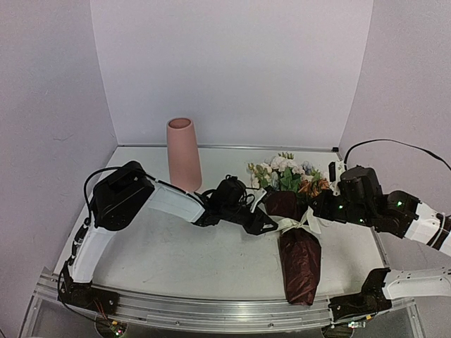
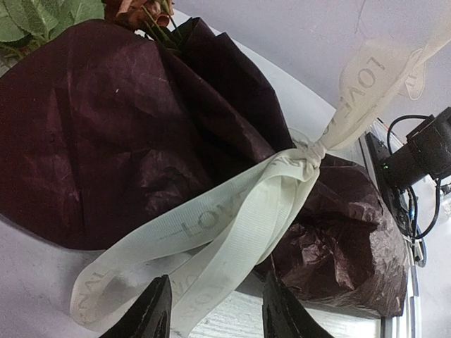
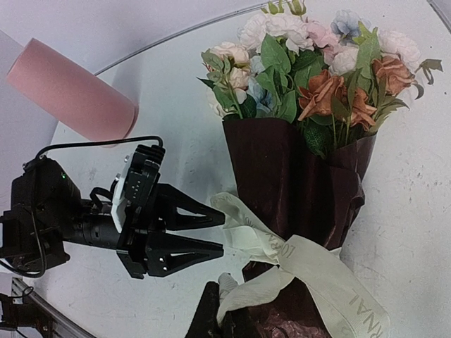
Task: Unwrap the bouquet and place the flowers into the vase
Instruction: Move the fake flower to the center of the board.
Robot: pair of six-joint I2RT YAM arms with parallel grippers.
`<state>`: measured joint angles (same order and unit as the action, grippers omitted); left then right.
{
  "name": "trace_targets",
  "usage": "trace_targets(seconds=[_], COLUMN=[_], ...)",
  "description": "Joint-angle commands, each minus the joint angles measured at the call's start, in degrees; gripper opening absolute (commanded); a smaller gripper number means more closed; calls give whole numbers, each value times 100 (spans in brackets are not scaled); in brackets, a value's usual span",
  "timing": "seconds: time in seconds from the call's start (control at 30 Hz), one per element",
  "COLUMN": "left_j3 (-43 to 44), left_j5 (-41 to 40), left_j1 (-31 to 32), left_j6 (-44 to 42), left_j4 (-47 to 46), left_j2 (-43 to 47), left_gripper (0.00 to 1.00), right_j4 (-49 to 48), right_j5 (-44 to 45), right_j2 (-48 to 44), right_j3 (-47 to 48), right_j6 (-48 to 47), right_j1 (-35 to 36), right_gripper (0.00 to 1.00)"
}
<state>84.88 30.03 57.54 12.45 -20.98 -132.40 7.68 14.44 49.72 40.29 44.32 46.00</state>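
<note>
The bouquet lies on the table with its flowers [image 1: 285, 172] [image 3: 310, 63] toward the back, and its dark red wrapping paper [image 1: 299, 264] [image 2: 106, 127] [image 3: 296, 176] is tied by a cream ribbon [image 1: 299, 225] [image 2: 232, 204] [image 3: 310, 264]. My left gripper [image 1: 271, 224] [image 2: 215, 313] [image 3: 220, 231] is open, and a ribbon loop lies between its fingertips. From the other side my right gripper [image 1: 315, 211] [image 3: 236, 310] is shut on a tail of the ribbon. The salmon-pink vase [image 1: 184, 153] [image 3: 70, 91] stands upright at the back left, apart from both grippers.
White walls close off the table at the back and on both sides. A metal rail [image 1: 211, 306] runs along the near edge. A black cable [image 1: 394, 144] loops above the right arm.
</note>
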Motion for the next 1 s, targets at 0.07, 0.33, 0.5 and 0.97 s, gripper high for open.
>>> trace_targets(seconds=[0.07,0.33,0.5,0.97], left_j3=[389,501,356,-628], left_j5=[185,172,99,-825], left_j1=[89,100,100,100], left_j6=[42,40,76,-48], left_j4=[-133,-134,-125,-126], left_j2=[-212,-272,-140,879], left_gripper=[50,35,6,0], right_j4=[-23,-30,-30,-31], right_j5=[134,125,132,358], right_j2=[-62,-44,-11,410], right_j3=[-9,-21,-29,-333], right_j6=[-51,-39,-10,78], right_j1=[-7,-7,-5,-4], right_gripper=[0,0,0,0])
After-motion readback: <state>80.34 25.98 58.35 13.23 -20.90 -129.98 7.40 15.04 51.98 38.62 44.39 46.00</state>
